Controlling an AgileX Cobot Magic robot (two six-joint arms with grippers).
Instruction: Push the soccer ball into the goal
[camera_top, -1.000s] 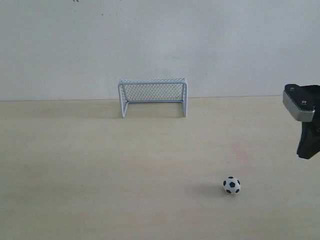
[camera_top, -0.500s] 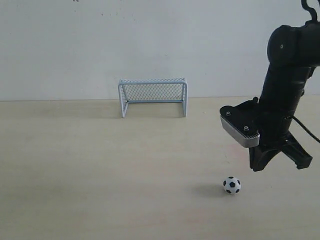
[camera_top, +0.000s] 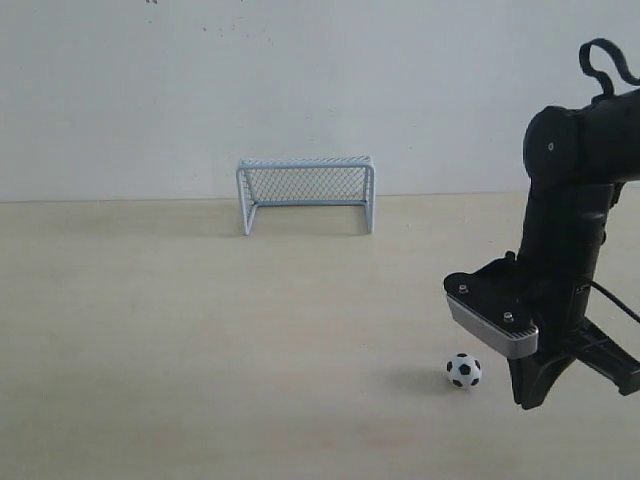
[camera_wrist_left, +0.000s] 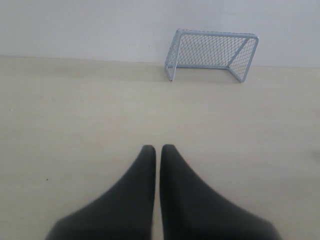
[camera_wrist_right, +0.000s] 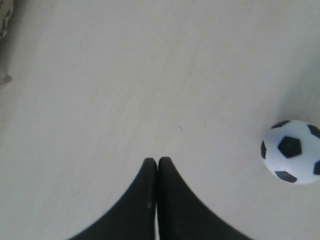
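The soccer ball (camera_top: 463, 370), small and white with black patches, rests on the pale table at the front right. The goal (camera_top: 305, 193), a pale tube frame with mesh netting, stands at the back of the table against the wall, its mouth facing the front. My right gripper (camera_top: 530, 398) hangs low just right of the ball, shut and holding nothing, apart from the ball. In the right wrist view the ball (camera_wrist_right: 292, 151) lies off to one side of the shut gripper (camera_wrist_right: 157, 160). My left gripper (camera_wrist_left: 158, 147) is shut, empty, and points toward the goal (camera_wrist_left: 212, 52).
The pale wooden table (camera_top: 200, 330) runs back to a white wall (camera_top: 300, 80). The right arm's black body and grey wrist camera housing (camera_top: 495, 320) stand above and right of the ball. The left arm does not show in the exterior view.
The right arm has come in from the right edge and dropped lower, ending close to the right of the ball. The ball and goal have not moved.
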